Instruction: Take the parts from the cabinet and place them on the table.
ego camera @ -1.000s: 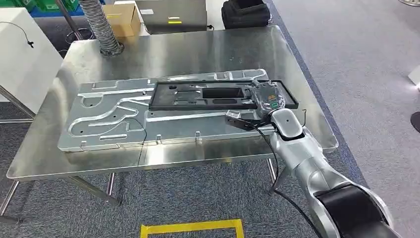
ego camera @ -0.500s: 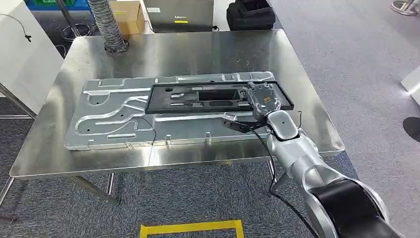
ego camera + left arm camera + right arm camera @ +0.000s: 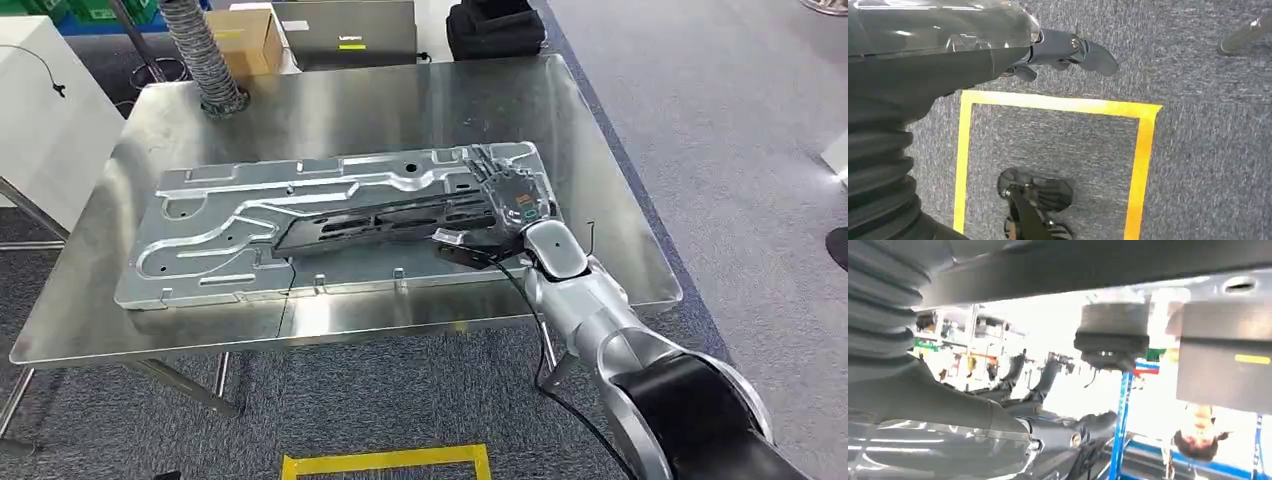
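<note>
Black slotted plastic frame (image 3: 385, 222), tilted over a ribbed aluminium panel (image 3: 230, 225), gripped by the right hand (image 3: 512, 197).

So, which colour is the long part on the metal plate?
Black part; the head view shows it best.

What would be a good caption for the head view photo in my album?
The robot's right hand tilts a long black plastic frame over a large silver metal plate on the steel table.
</note>
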`<state>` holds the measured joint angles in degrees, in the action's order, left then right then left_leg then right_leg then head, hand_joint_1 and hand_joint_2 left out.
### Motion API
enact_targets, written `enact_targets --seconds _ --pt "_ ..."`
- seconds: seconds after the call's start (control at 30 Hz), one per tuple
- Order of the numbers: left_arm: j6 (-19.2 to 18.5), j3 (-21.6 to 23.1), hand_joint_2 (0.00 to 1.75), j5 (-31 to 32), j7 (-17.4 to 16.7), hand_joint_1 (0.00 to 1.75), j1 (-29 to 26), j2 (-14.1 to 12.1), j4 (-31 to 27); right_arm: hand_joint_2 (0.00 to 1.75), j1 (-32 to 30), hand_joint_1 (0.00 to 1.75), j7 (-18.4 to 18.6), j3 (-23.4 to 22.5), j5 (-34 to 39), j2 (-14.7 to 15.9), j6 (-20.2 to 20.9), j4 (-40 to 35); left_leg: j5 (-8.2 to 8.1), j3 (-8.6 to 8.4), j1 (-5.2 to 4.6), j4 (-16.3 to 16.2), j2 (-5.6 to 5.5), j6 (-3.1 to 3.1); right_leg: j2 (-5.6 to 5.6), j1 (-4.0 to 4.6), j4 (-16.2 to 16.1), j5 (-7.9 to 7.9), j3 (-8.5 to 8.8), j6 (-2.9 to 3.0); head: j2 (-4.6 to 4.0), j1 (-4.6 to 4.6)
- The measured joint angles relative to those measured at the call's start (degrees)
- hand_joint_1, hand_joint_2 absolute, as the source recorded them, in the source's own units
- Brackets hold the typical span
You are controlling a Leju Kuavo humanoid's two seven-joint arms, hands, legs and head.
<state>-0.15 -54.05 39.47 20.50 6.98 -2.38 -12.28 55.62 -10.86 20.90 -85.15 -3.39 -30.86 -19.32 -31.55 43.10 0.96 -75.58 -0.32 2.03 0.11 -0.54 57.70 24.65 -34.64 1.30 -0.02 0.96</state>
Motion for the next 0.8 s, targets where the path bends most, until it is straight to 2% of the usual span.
enact_targets --seconds 0.03,0.07,0.1,0.13,0.17,0.27,0.33,0.37,0.4,0.43,0.47,0.5,0.53,0.57,0.6,0.63,0.67,0.73,0.77,0.8 --pt "0.15 0.0 0.0 0.3 -0.02 0.0 -0.02 0.0 0.0 0.0 -0.35 0.0 -0.09 -0.02 0.33 0.04 -0.09 0.22 2.05 -1.24 0.04 2.84 0.0 -0.07 0.04 0.0 0.03 0.05 0.06 -0.08 0.0 0.0" --pt "0.24 0.0 0.0 0.46 -0.02 0.0 0.0 0.0 0.0 0.0 -0.57 0.0 -0.15 -0.06 0.74 0.09 -0.35 0.41 4.47 -3.36 0.06 7.3 0.01 -0.18 0.09 0.0 0.12 0.12 0.14 -0.19 0.0 0.0" --pt "0.33 0.0 0.0 0.57 -0.02 0.0 0.04 -0.07 0.0 0.0 -0.67 0.0 -0.26 -0.09 1.0 0.09 -0.59 0.57 7.15 -6.23 0.09 13.02 0.01 -0.37 0.14 -0.03 0.25 0.26 0.22 -0.4 0.0 0.0" --pt "0.33 0.0 0.0 0.83 -0.06 0.0 0.15 -0.07 0.0 0.0 -0.7 0.0 -0.35 -0.15 1.39 0.15 -0.98 0.7 7.38 -7.86 0.08 16.62 -0.02 -0.66 0.2 0.0 0.33 0.4 0.19 -0.67 0.0 0.0" --pt "0.31 0.02 0.0 0.94 -0.11 0.0 0.29 -0.07 0.0 0.0 -0.72 0.0 -0.53 -0.28 1.85 0.33 -1.33 0.83 7.07 -8.53 -0.27 17.68 -0.03 -0.93 0.27 0.38 0.61 0.47 -0.1 -1.01 0.0 0.0" --pt "-0.02 0.2 0.0 1.53 -0.72 0.0 0.37 -0.02 0.0 0.0 -1.58 0.0 -1.58 -1.16 3.41 0.68 -2.47 1.11 7.21 -8.23 -0.37 17.3 -0.09 -1.82 0.29 0.32 0.17 0.16 0.0 -1.97 0.0 0.0" --pt "-0.18 0.53 0.0 1.81 -1.12 0.0 0.57 0.04 0.0 0.0 -1.94 0.0 -2.8 -1.84 5.07 1.01 -3.26 1.11 7.7 -8.46 -0.09 17.94 -0.02 -2.56 0.22 -0.05 1.34 1.23 -0.43 -2.64 0.0 0.0" --pt "-0.2 0.63 0.0 2.01 -1.27 0.0 0.78 0.04 0.0 0.0 -1.93 0.0 -3.92 -2.36 6.49 1.12 -3.74 1.11 7.74 -8.39 -0.13 17.96 0.01 -2.77 0.21 0.04 4.12 3.14 -1.8 -2.85 0.0 0.0" --pt "-0.2 0.7 0.0 2.05 -1.44 0.0 0.97 0.04 0.0 0.0 -2.03 0.0 -5.65 -3.02 8.64 1.14 -4.07 1.07 7.72 -8.36 -0.22 17.96 0.06 -2.98 0.21 0.02 8.51 5.54 -3.87 -2.93 0.0 0.0" --pt "-0.2 0.85 0.0 2.18 -1.72 0.0 1.17 0.15 0.0 0.0 -2.48 0.0 -9.35 -4.47 12.98 1.11 -3.89 0.83 7.7 -8.36 -0.28 17.95 0.09 -3.1 0.2 -0.03 13.49 7.5 -6.18 -3.01 0.0 0.0" --pt "-0.2 0.98 0.0 2.27 -1.94 0.0 1.3 0.22 0.0 0.0 -3.23 0.0 -15.78 -6.52 20.68 1.11 -2.96 0.18 7.67 -8.35 -0.32 17.92 0.05 -3.19 0.2 -0.04 17.2 8.49 -7.96 -3.03 0.0 0.0" --pt "-0.2 1.03 0.0 2.47 -2.19 0.0 1.31 0.28 0.0 0.0 -3.94 0.0 -21.29 -9.01 27.94 1.07 -1.08 -0.64 7.67 -8.37 -0.33 17.84 -0.05 -3.19 0.2 -0.05 18.22 8.12 -8.53 -2.99 0.0 0.0" --pt "-0.2 1.05 0.0 2.6 -2.41 0.0 1.28 0.31 0.0 0.0 -4.37 0.0 -24.98 -11.29 33.97 0.83 1.08 -1.62 7.66 -8.39 -0.34 17.77 -0.12 -3.18 0.2 -0.05 16.7 6.81 -7.87 -2.87 0.0 0.0" --pt "-0.2 1.07 0.0 2.62 -2.56 0.0 1.3 0.35 0.0 0.0 -4.83 0.0 -27.02 -13.12 39.48 0.59 3.64 -3.16 7.6 -8.4 -0.34 17.65 -0.17 -3.17 0.2 -0.04 12.8 4.49 -6.04 -2.68 0.0 0.0" --pt "-0.2 1.07 0.0 2.62 -2.65 0.0 1.36 0.44 0.0 0.0 -5.54 0.0 -28.35 -14.32 46.16 0.5 6.85 -6.18 7.51 -8.45 -0.38 17.49 -0.17 -3.07 0.19 0.01 7.47 1.87 -3.4 -2.36 0.0 0.0" --pt "-0.22 1.07 0.0 2.6 -2.62 0.0 1.38 0.5 0.0 0.0 -6.73 0.0 -28.72 -14.56 54.64 0.57 9.65 -10.91 7.37 -8.44 -0.38 17.35 -0.16 -2.86 0.15 0.12 2.35 -0.03 -0.84 -1.91 0.0 0.0" --pt "-0.26 1.07 0.0 2.43 -2.54 0.0 1.38 0.61 0.0 0.0 -8.51 0.0 -28.81 -14.53 63.53 0.9 11.08 -17.12 7.17 -8.24 -0.89 16.88 -0.2 -2.56 0.07 0.5 0.77 0.54 -0.26 -1.91 0.0 0.0" --pt "-0.22 0.83 0.0 1.67 -2.23 0.0 0.99 0.67 0.0 0.0 -12.3 0.0 -29.16 -14.64 77.36 1.66 11.08 -31.5 7.19 -8.24 -0.79 17.14 -0.26 -2.22 0.03 0.48 1.0 0.55 -0.46 -1.71 0.0 0.0" --pt "-0.24 0.72 0.0 1.4 -1.97 0.0 0.49 0.7 0.0 0.0 -13.13 0.0 -29.29 -14.97 80.84 2.17 11.06 -36.48 7.2 -8.41 -0.73 17.36 -0.24 -1.94 0.05 0.54 1.02 0.55 -0.47 -1.42 0.0 0.0" --pt "-0.26 0.5 0.0 1.24 -1.6 0.0 0.12 0.7 0.0 0.0 -14.66 0.0 -29.24 -15.69 81.23 2.51 10.82 -42.86 7.08 -8.54 -0.97 17.37 -0.18 -1.51 0.06 0.01 0.38 0.21 -0.16 -0.9 0.0 0.0"
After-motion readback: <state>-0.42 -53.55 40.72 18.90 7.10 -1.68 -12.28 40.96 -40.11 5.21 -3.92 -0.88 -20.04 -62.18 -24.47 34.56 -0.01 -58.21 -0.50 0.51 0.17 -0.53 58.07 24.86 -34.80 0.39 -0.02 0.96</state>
